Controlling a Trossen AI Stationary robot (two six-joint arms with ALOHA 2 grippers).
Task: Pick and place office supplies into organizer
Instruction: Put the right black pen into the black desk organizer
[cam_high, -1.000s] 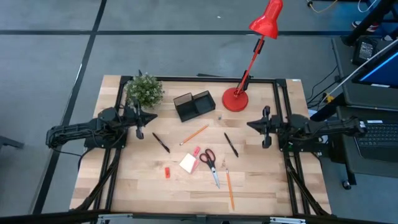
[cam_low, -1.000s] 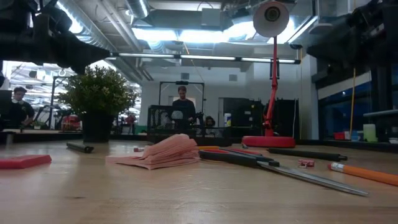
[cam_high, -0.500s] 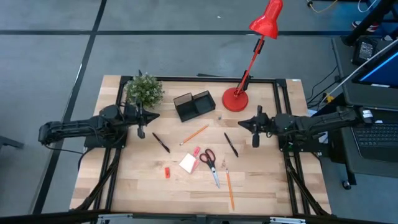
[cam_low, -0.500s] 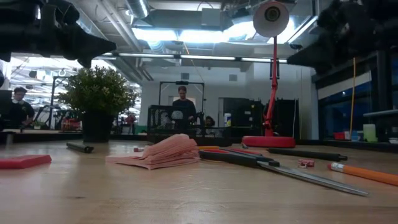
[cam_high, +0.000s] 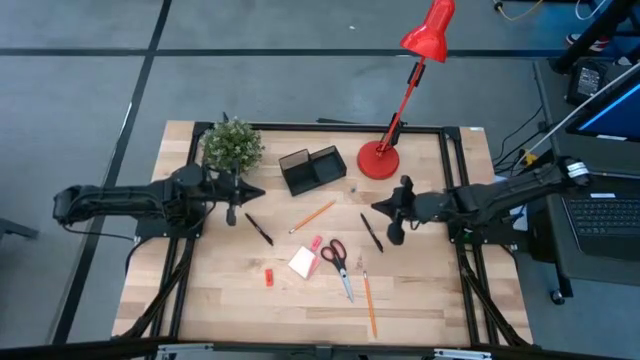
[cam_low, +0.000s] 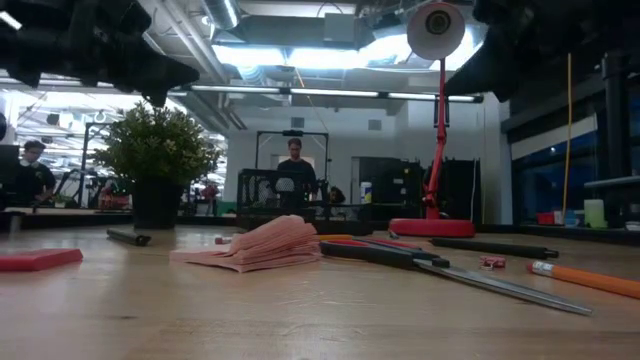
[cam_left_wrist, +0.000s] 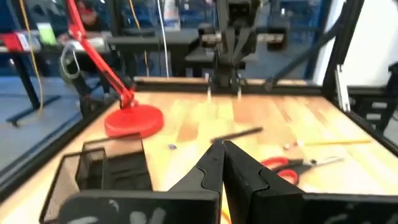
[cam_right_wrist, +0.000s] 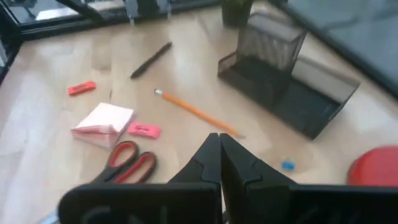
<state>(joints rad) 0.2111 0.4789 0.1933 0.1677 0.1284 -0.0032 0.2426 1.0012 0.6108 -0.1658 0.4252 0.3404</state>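
**Operator:** List what you have, risks first.

**Observer:** Item one, right gripper (cam_high: 393, 212): you hold it above the black pen (cam_high: 371, 232) lying right of centre, fingers pressed together, nothing between them. If you descend like that, I judge the tips will strike the pen and roll it instead of straddling it; part them first. The barrel is thin, round and smooth, so an off-centre pinch could squirt it sideways toward the scissors (cam_high: 339, 264).

**Operator:** And the left?

**Observer:** Item two, left gripper (cam_high: 236, 194): it hangs near the potted plant (cam_high: 233, 145), beside the second black pen (cam_high: 259, 229), fingers likewise closed on nothing. If you reach inward with both arms, they could crowd each other over the table's middle.

**Operator:** The container?

**Observer:** Item three, organizer (cam_high: 312, 168): black wire mesh, rectangular, two compartments, one taller than the other, standing near the far edge between the plant and the red lamp base (cam_high: 378, 161). It looks light; I judge a pen dropped against its rim might nudge or tip it.

**Operator:** Loose stock?

**Observer:** One orange pencil (cam_high: 313, 216), slim, lying just in front of the organizer; another (cam_high: 369, 304) near the front edge. Scissors with red loop handles and bright metal blades. A white square note pad (cam_high: 302, 262), its sheets fanned in the low view, likely to splay if you pinch it. A pink block (cam_high: 314, 243) beside the pad, a red one (cam_high: 269, 277) apart. Everything lies on pale wood planking (cam_high: 430, 300).
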